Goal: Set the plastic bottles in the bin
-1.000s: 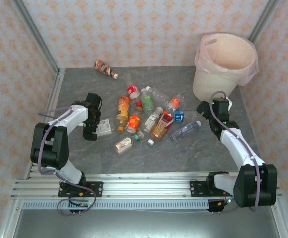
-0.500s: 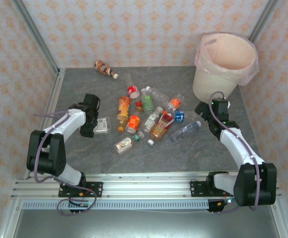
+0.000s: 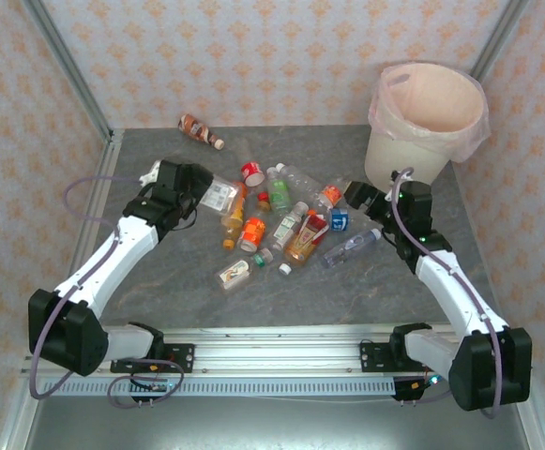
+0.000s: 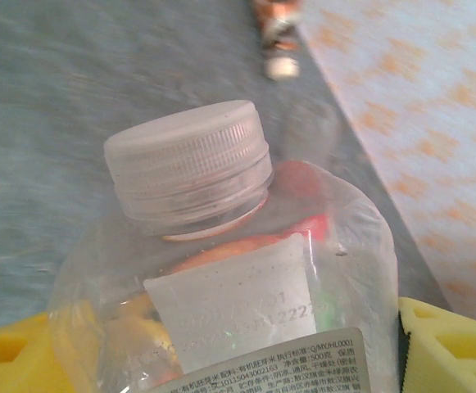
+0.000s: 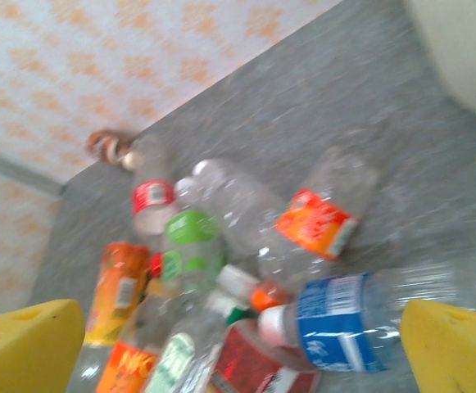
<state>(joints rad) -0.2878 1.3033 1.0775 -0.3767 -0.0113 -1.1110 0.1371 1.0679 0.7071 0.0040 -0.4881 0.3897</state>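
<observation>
Two yellow fingers [image 4: 446, 348] of the left gripper [image 3: 211, 195] were partly closed on a clear bottle [image 4: 221, 270], one pad on each side of its body. Its ribbed white cap [image 4: 188, 168] stuck out past the fingertips. The body looked crumpled and carried a white label with small print.

The right gripper [image 5: 238, 348] had its fingers [image 5: 29, 344] spread wide, gripping nothing. Just ahead, between them, lay a blue-label bottle [image 5: 344, 323]. Beyond it were an orange-label bottle [image 5: 319, 221] and a green-label bottle [image 5: 190, 233], part of the pile [image 3: 281, 225] on the grey table [image 3: 159, 300] between the two grippers.

The bin [image 3: 413, 155] stood just beyond the right fingers, to their right. It was lined with a pale pink bag [image 3: 431, 103], and its inside showed plain liner.

A brown bottle [image 3: 200, 129] lay well beyond the left fingers.
</observation>
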